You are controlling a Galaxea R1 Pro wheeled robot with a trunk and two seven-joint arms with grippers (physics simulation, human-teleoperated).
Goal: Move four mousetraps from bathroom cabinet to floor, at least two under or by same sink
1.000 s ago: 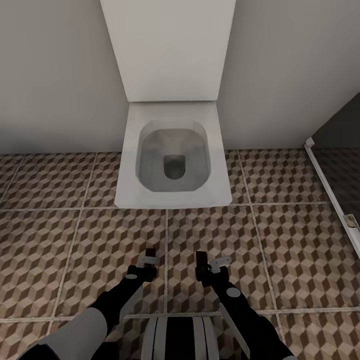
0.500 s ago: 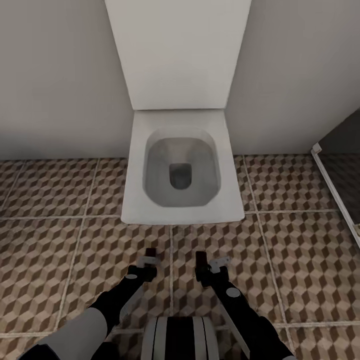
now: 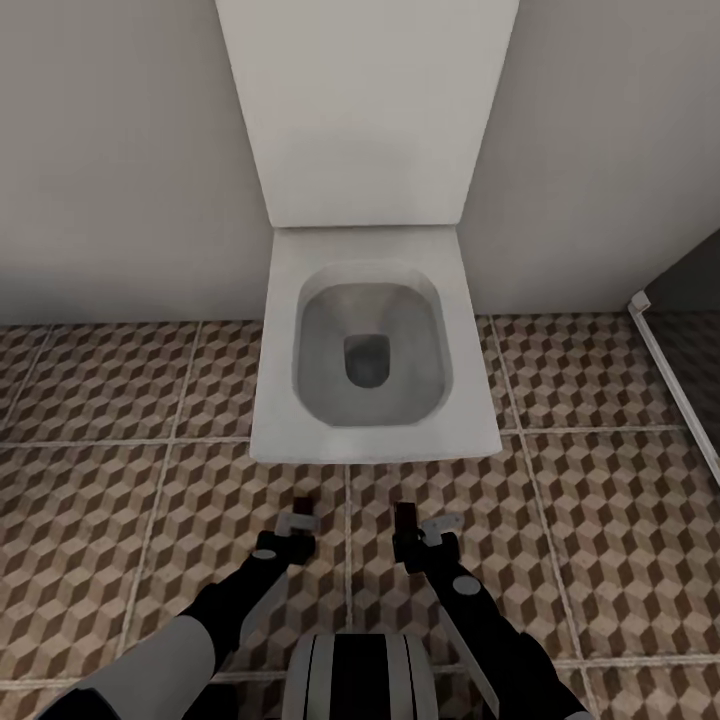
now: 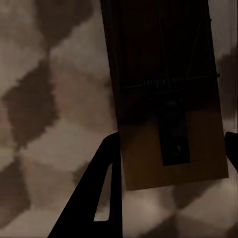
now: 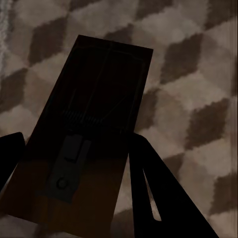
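From the head camera, I see both arms held low over the tiled floor (image 3: 120, 520), with the left gripper (image 3: 297, 513) and the right gripper (image 3: 410, 520) side by side just short of a white toilet (image 3: 375, 350) set against the wall. A small dark piece projects from each gripper, and I judge these to be trap ends. No sink appears here, so releasing at this spot would probably put the traps on the correct floor but beside the wrong fixture; I must confirm the basin position before letting go. Driving further forward risks the grippers striking the toilet's front edge and knocking a board loose. In the left wrist camera, one mousetrap (image 4: 168, 94) sits between the dark fingers (image 4: 96, 198), clamped at its lower end, with the patterned tiles behind it. In the right wrist camera, the second mousetrap (image 5: 84, 139) is likewise pinched between the fingers (image 5: 158, 193) by one end. Each grip is near an end, so I judge a jolt could pivot a board out.
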